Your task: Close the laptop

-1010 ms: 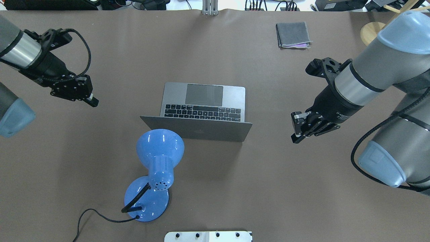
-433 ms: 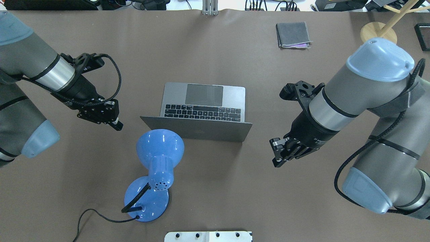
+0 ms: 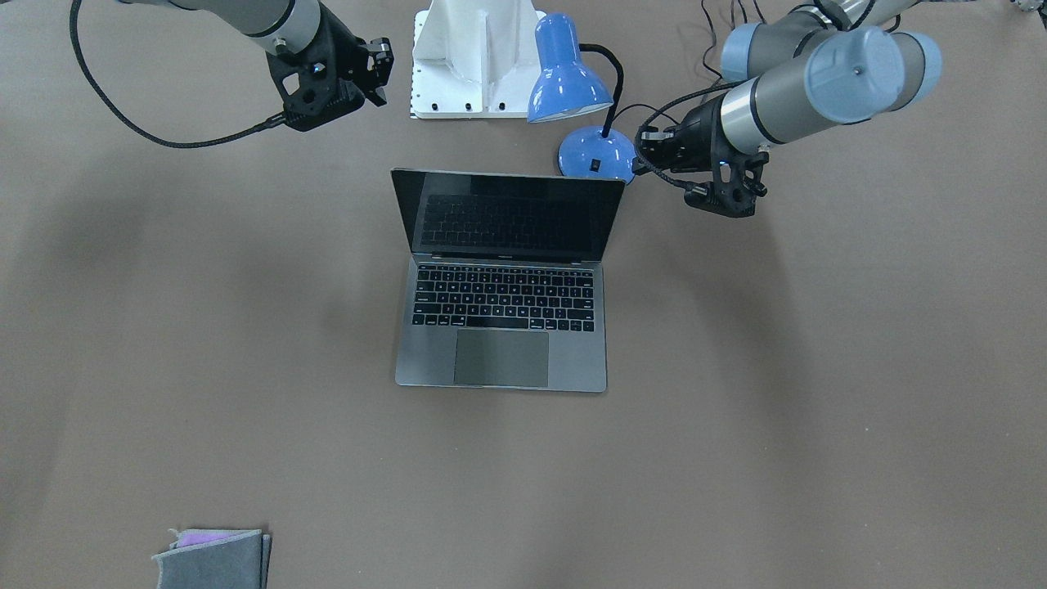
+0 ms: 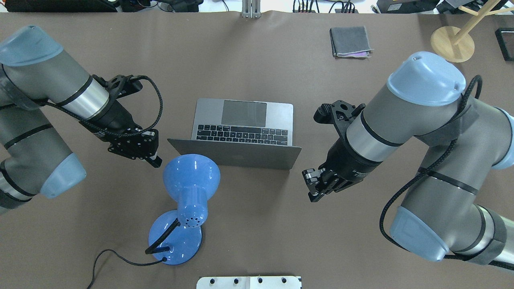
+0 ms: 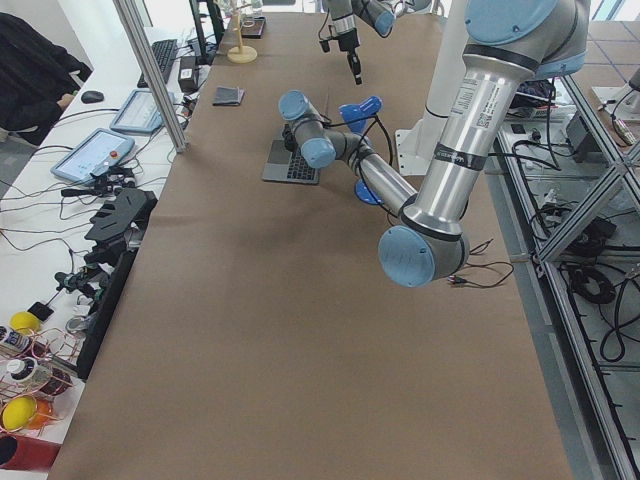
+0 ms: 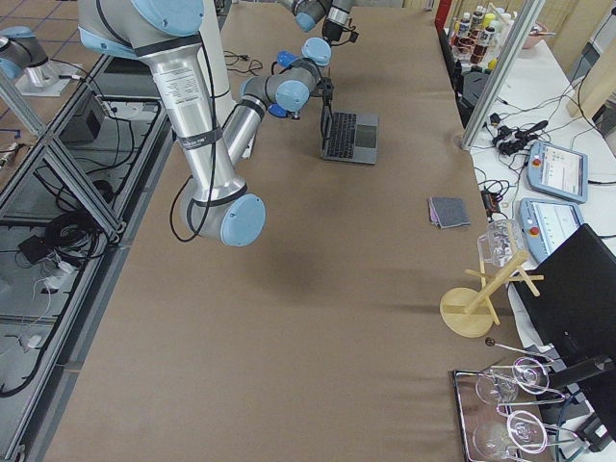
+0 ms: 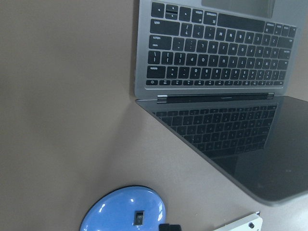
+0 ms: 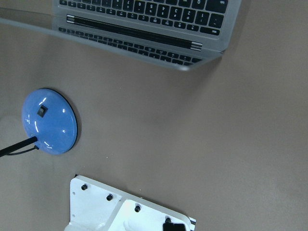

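Observation:
The space-grey laptop (image 4: 245, 120) stands open in the middle of the table, its lid (image 4: 237, 155) upright and its back toward the robot; the black screen (image 3: 507, 217) shows in the front-facing view. My left gripper (image 4: 156, 161) hangs shut and empty left of the lid's left corner, close to the blue lamp's shade. It also shows in the front-facing view (image 3: 649, 150). My right gripper (image 4: 312, 195) hangs shut and empty to the right of and behind the lid's right corner, apart from it, and shows in the front-facing view (image 3: 378, 64). Neither touches the laptop.
A blue desk lamp (image 4: 190, 176) stands right behind the lid's left half, with its round base (image 4: 174, 241) and cable nearer the robot. A folded grey cloth (image 4: 350, 41) and a wooden stand (image 4: 451, 38) lie at the far right. A white mounting plate (image 4: 249, 282) is at the near edge.
Both arms have swung inward and toward the robot's side, to either end of the laptop's lid. The laptop and lamp have not moved.

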Robot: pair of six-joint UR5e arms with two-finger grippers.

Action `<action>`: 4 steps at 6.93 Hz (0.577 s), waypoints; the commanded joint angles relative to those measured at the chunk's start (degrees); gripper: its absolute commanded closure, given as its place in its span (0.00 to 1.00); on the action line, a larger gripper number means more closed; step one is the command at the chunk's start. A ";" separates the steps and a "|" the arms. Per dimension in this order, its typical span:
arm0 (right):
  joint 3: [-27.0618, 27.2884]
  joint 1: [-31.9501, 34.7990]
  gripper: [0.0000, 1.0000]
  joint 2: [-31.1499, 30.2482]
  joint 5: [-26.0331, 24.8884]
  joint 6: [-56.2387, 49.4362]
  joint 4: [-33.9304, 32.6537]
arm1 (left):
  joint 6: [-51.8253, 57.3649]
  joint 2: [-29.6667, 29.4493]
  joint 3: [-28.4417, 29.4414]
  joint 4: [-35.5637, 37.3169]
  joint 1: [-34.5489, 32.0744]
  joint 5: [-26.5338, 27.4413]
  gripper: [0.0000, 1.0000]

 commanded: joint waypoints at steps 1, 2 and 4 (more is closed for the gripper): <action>-3.95 -0.20 1.00 4.12 -2.40 -0.05 0.02 | -1.81 -1.60 0.52 -0.02 1.54 -0.02 1.00; -4.76 -0.02 1.00 5.27 -2.77 0.04 0.02 | -1.81 -2.56 0.87 0.07 1.81 0.07 1.00; -5.29 1.81 1.00 5.46 -3.56 -0.05 0.02 | -2.95 -4.23 1.92 -0.02 2.08 0.59 1.00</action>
